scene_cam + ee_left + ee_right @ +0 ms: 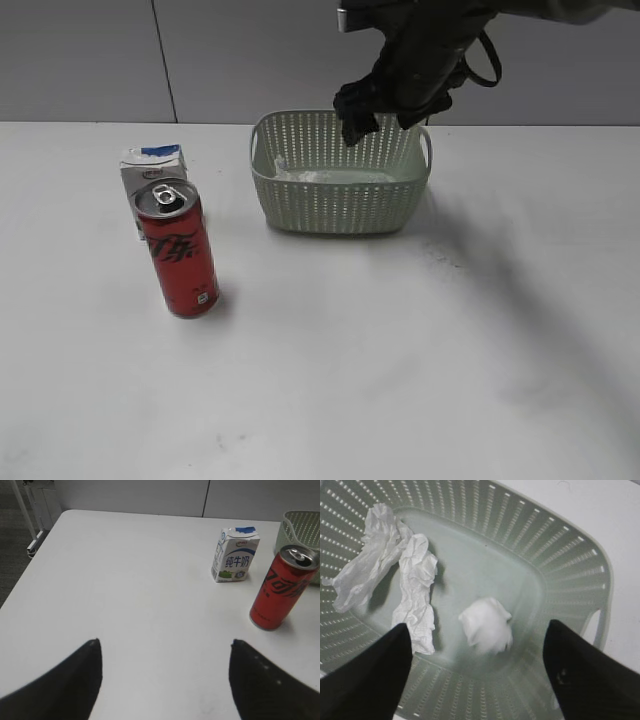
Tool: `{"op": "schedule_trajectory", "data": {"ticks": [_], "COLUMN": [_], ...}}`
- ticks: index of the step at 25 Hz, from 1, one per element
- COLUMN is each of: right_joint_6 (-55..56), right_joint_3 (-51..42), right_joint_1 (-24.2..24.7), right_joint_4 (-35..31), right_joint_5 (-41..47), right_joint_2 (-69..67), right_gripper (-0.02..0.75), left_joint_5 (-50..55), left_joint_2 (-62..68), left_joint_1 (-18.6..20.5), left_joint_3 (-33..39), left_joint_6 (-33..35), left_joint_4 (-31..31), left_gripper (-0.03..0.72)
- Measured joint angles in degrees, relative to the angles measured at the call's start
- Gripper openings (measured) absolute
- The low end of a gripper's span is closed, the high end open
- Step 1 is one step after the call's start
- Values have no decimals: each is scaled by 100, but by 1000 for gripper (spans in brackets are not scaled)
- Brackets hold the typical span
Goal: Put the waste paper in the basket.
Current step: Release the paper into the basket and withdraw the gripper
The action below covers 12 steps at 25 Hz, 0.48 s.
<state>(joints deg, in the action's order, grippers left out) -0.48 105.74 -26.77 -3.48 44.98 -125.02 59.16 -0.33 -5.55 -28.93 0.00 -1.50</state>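
Note:
The pale green perforated basket (340,205) stands at the back middle of the table; its wall also fills the right wrist view (555,565). Inside it lie a white crumpled paper ball (486,625), blurred, and two longer crumpled paper strips (416,590) (365,572). My right gripper (375,125) (477,670) hangs open and empty over the basket, above the ball. My left gripper (165,675) is open and empty above bare table, out of the exterior view.
A red soda can (178,250) (281,587) stands left of the basket, with a small white milk carton (152,175) (235,555) just behind it. The white table (380,370) extends forward and right; its left edge (30,575) shows in the left wrist view.

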Motion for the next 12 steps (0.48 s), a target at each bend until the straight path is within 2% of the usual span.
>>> {"op": "schedule_trajectory", "data": {"ticks": [5,9,12], "right_joint_6": [-17,-112,-123], "right_joint_3": [110,559,895], "right_joint_1": [7,129,474], "right_joint_4": [-7,-11,-31], "right_joint_5": [124,1117,1681], "right_joint_2": [-1,-13,-13], "right_gripper": [620,608,599], "left_joint_5": [0,0,0], "left_joint_2": [0,0,0], "left_joint_1": [0,0,0], "left_joint_3": [0,0,0], "left_joint_6": [0,0,0], "left_joint_4": [0,0,0], "left_gripper": [587,587,587]}}
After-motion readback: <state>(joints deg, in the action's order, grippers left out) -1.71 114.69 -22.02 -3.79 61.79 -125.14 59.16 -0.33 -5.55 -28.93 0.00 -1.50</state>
